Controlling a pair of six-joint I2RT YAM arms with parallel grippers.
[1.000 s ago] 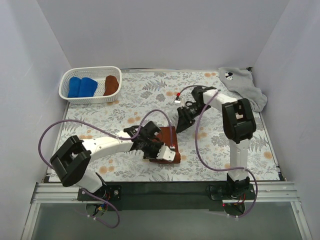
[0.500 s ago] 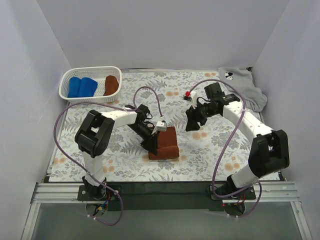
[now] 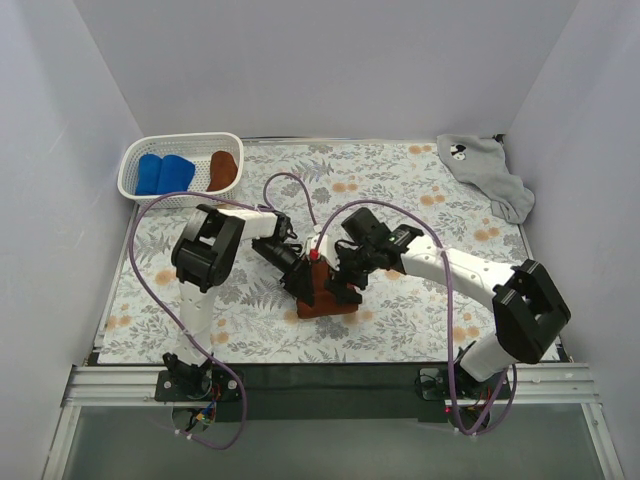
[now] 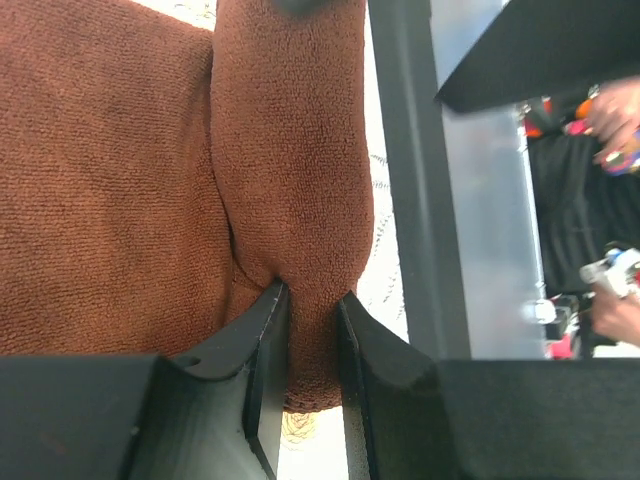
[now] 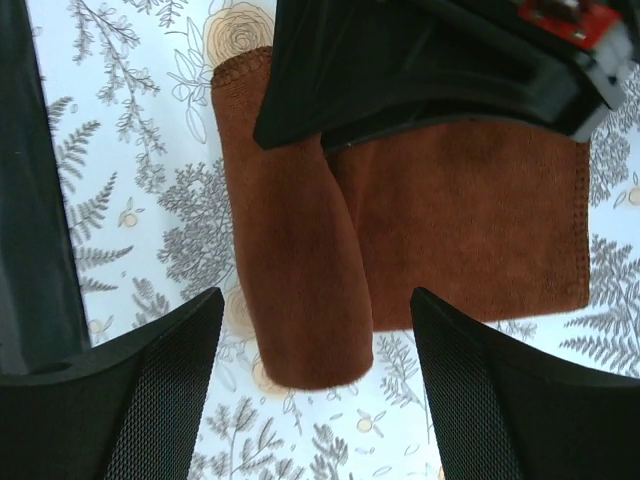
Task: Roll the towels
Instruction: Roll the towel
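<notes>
Towels sit at 3 spots on my flat rectangular table [image 3: 450,300], which is covered in a white cloth printed with grey ferns and orange flowers. Biggest of them is the light grey soft towel [image 3: 487,172], crumpled at the far right corner with its small black-and-white mark [image 3: 458,153] facing up. At the far left corner stands the white perforated plastic basket [image 3: 128,172]. Inside it lie 2 bright blue rolled towels [image 3: 165,173] side by side and, to their right, 1 small rust-brown rolled towel [image 3: 223,170].

Near the table's middle, toward my bases, lies the rust-brown terry towel [image 5: 470,220], partly rolled. One edge is curled into a thick roll [image 5: 300,270] and the remainder lies flat on the cloth.

My left claw [image 4: 310,300] is at one end of that roll, its 2 black fingers [image 4: 250,350] pinching the fabric between them. My right claw [image 5: 315,300] hangs over the same roll with its mesh-faced fingers [image 5: 150,390] spread wide, 1 on each side. Whether they touch the fabric I cannot tell.
</notes>
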